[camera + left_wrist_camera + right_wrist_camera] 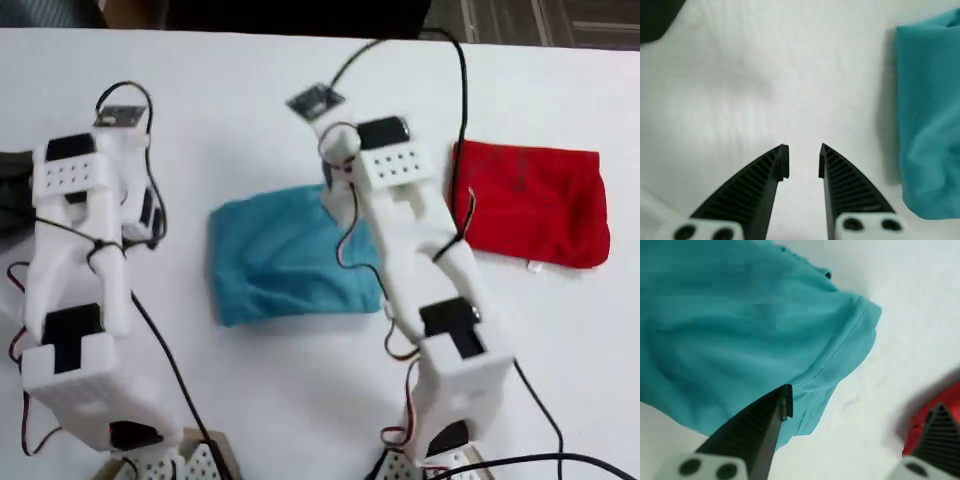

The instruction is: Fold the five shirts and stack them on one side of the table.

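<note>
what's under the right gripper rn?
Under the open right gripper: a hemmed corner of the teal shirt and bare table, with the red shirt at one finger. Anything beneath the teal shirt is covered.

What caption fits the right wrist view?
Open right pincer over a corner of the teal shirt, red shirt nearby.

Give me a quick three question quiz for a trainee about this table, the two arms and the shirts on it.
1. Fill in: the left gripper, fingers parted, hangs over the bare ____.
2. By a corner of the teal shirt, the right gripper is: A) wide open, B) shut on cloth, C) shut on a cable.
3. True or false: the red shirt lies apart from the teal shirt.
Key: 1 table; 2 A; 3 true.
</note>
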Available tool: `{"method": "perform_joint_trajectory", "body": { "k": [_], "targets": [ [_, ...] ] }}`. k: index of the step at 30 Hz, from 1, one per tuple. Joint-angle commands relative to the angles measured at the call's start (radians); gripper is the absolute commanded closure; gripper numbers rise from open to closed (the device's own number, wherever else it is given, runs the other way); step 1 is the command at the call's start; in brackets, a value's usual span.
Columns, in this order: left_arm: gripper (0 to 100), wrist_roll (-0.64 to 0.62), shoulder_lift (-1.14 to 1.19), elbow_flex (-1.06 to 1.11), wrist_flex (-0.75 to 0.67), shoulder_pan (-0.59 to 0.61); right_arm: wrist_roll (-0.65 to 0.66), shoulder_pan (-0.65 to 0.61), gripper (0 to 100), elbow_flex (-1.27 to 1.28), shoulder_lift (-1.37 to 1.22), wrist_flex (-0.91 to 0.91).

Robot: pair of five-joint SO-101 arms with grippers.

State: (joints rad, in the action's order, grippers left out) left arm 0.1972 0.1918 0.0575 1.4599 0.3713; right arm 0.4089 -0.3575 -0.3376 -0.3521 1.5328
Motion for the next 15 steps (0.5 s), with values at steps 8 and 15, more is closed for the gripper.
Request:
{"method": "perform_joint_trajectory", "body": {
  "k": [8,15],
  "targets": [
    [88,-0.008,-0.015,0.004,-0.061,0.008,-0.302,-0.03,58.8,-0.222,-0.191,0.131],
    [88,-0.008,-0.015,0.01,-0.12,0.009,-0.393,-0.082,58.8,-0.224,-0.246,0.124]
  ]
}}
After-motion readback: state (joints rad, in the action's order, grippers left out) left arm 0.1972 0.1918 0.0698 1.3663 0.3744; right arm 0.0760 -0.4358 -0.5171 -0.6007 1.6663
